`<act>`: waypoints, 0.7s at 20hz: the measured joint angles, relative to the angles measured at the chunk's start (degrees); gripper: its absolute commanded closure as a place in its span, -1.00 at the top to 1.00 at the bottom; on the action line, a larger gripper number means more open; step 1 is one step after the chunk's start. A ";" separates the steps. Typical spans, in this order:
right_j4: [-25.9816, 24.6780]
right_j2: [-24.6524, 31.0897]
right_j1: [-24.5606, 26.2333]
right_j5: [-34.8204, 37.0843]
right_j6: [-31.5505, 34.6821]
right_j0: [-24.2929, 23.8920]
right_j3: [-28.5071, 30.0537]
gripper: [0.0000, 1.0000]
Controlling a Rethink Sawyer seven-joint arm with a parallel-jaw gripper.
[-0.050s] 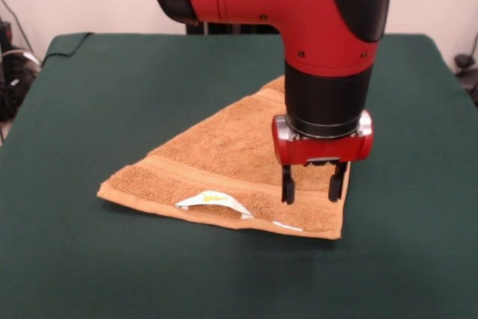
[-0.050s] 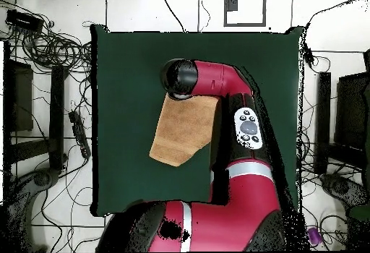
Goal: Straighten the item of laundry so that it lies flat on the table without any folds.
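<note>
Around the worktop (image 2: 123, 120), seen from overhead, cables (image 2: 50, 48) trail over the pale floor on both sides; nothing else lies on the green cloth beside the towel (image 1: 224, 162). Folded into a rough triangle, the towel sits near the middle, and the arm (image 2: 238, 127) hides part of it from above. Pointing straight down, the gripper (image 1: 314, 184) hangs released over the towel's front right corner, fingers apart. A white label (image 1: 213, 201) curls at the near hem; its yellowish print is unreadable.
</note>
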 measured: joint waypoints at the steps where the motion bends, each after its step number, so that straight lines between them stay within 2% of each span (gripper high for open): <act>1: -0.01 0.00 0.00 0.00 0.00 -0.02 0.00 1.00; 14: -0.67 0.08 0.55 -2.01 0.00 0.32 0.02 1.00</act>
